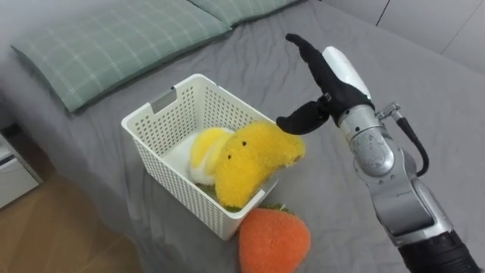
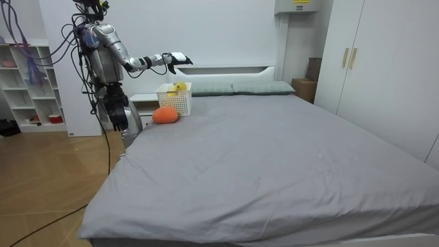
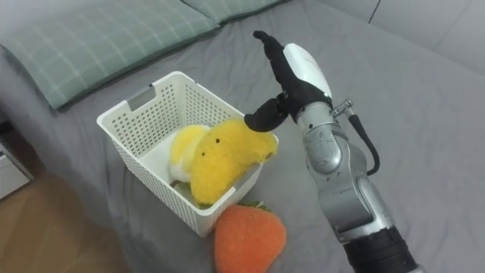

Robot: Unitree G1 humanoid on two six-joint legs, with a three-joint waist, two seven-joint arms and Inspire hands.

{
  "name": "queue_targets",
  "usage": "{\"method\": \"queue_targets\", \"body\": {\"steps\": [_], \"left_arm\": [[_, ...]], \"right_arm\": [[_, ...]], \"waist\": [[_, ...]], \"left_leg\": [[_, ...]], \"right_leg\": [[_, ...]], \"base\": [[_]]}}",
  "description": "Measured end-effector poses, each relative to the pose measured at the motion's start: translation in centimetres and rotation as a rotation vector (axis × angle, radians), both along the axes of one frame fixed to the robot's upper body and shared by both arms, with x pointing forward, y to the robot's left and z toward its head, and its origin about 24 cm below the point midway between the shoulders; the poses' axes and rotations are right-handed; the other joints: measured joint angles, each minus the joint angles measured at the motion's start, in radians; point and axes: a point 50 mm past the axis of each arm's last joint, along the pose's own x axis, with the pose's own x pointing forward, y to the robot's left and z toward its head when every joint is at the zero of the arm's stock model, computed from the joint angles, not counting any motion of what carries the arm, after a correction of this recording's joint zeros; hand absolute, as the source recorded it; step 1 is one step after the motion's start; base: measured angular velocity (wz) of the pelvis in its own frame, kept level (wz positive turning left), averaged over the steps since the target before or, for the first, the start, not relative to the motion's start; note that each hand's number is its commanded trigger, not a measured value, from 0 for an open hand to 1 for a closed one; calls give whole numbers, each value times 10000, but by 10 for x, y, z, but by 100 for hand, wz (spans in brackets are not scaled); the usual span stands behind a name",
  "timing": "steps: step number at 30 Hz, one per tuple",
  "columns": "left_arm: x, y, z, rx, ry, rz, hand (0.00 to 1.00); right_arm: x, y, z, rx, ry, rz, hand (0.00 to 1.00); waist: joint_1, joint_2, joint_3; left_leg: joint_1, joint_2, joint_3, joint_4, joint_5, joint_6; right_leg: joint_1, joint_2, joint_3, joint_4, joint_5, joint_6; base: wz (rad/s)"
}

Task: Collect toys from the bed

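the white slatted basket [image 1: 174, 189] sits on the grey bed [image 1: 424, 68], and everything is placed from it. inside it lies a yellow plush toy [image 1: 254, 159], its long axis slanting from the basket's near corner up across the right rim, with its upper end lolling over that rim. a paler yellow-and-white toy [image 1: 204, 148] is tucked under it, deeper in the basket. the right hand [image 1: 330, 80] hangs above the basket's right rim, spread and holding nothing: fingers straight and pointing away from the robot, thumb stuck out toward the yellow toy's upper end. whether the thumb tip touches the plush cannot be told. an orange strawberry plush [image 1: 274, 239] is not in the basket. it lies on the bed against the basket's near corner, green leaves toward the basket wall. so it sits on the robot's side of the basket, below the hand and nearer the robot. reaching it would likely mean drawing the right hand back and down. a green checked pillow [image 1: 114, 42] lies beyond the basket's far side.
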Motion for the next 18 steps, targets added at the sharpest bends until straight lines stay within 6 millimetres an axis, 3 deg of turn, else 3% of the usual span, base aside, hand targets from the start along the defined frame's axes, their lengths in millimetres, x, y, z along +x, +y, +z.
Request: {"method": "queue_targets", "body": {"steps": [9, 14, 18], "left_arm": [[-2, 0, 1, 25, 18, -51, 0], [-6, 3, 2, 109, -37, 199, 0], [-18, 3, 2, 166, 131, 522, 0]], "right_arm": [[1, -9, 2, 596, -7, -329, 0], [0, -20, 3, 2417, 152, -659, 0], [-10, -45, -10, 4288, 681, -1390, 0]], "waist": [[-227, -43, -55], [-564, 37, -49], [-788, 171, -25]], "left_leg": [[46, -30, 45, -1, 9, 18], [60, -54, -5, 11, -2, 39], [79, -68, 32, 23, -11, 43]], "right_leg": [[-2, -41, -9, 3, -31, 50], [65, -54, 15, 15, -31, 50], [85, -66, 105, 10, -32, 52]], "base": [[0], [3], [-2]]}}
